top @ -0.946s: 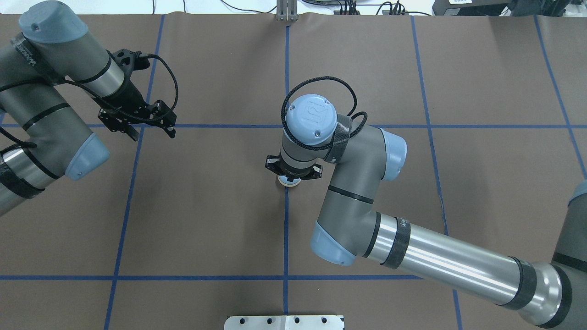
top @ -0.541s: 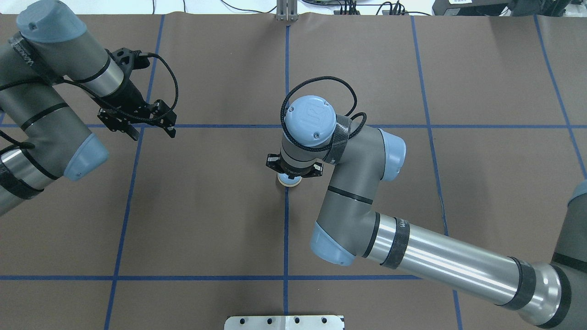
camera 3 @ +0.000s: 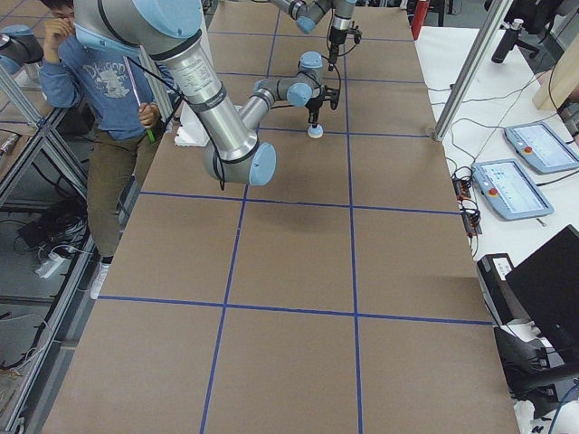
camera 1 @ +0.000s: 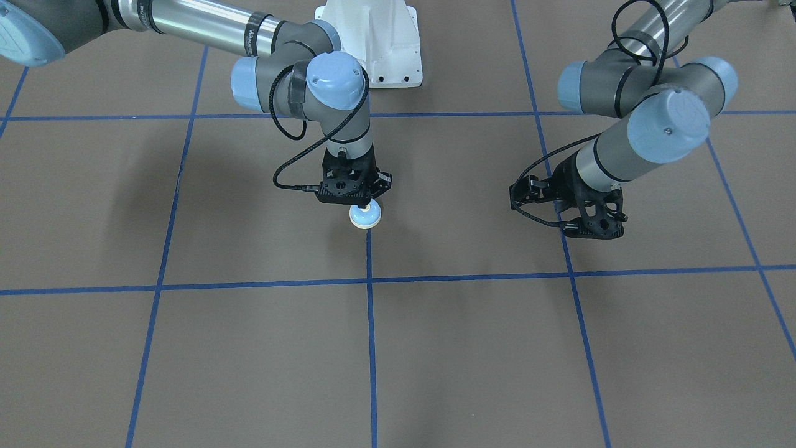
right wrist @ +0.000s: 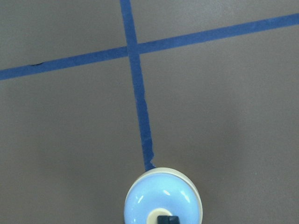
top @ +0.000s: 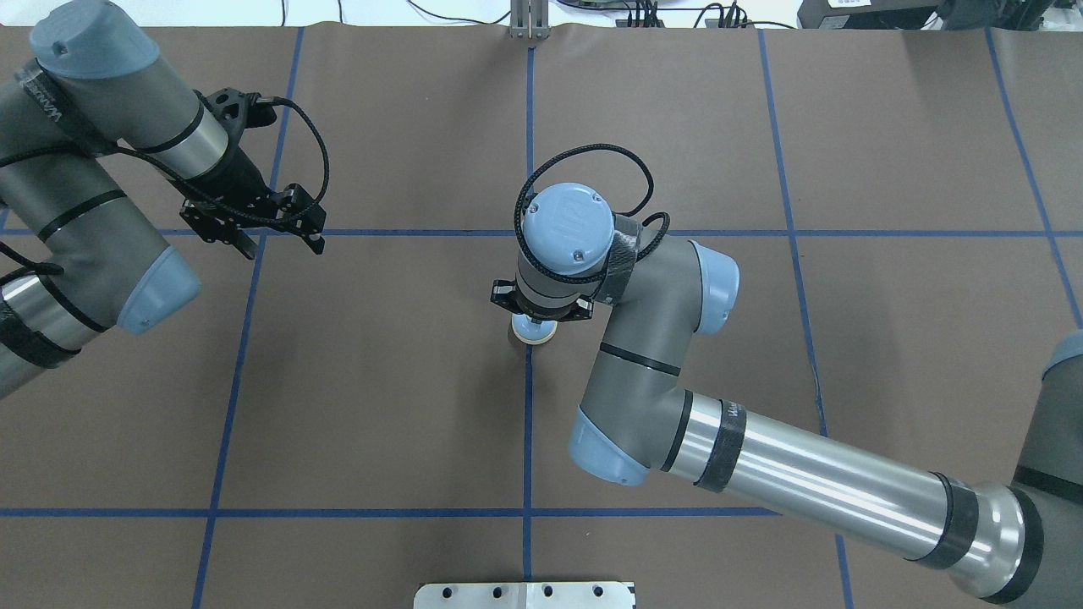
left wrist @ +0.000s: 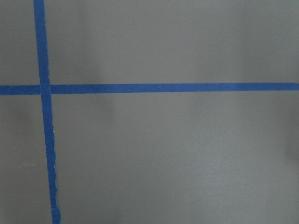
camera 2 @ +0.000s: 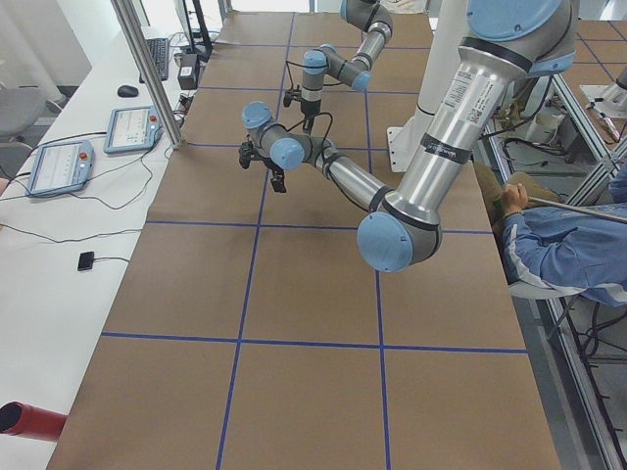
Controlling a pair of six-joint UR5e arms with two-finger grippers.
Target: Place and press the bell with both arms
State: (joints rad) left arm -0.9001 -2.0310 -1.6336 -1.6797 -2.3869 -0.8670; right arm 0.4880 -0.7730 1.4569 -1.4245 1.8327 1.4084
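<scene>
The light-blue bell (top: 532,331) with its cream base ring sits low at the table's middle, on the centre blue tape line; it also shows in the front view (camera 1: 365,216) and the right wrist view (right wrist: 163,204). My right gripper (camera 1: 356,200) points straight down over it, its black tips shut on the cream button. I cannot tell whether the base touches the table. My left gripper (top: 279,241) hangs open and empty over a tape crossing well to the left; it also shows in the front view (camera 1: 596,229). The left wrist view shows only tape and table.
The white pedestal (camera 1: 373,43) stands at the robot's side of the table. A metal plate (top: 525,594) sits at the near edge. A person (camera 3: 99,81) stands by the table, another sits (camera 2: 568,245). Tablets (camera 2: 137,127) lie on the side bench.
The right arm's wrist and elbow have shifted slightly left and toward the camera, so more of the bell shows under the gripper. The left arm has barely moved.
</scene>
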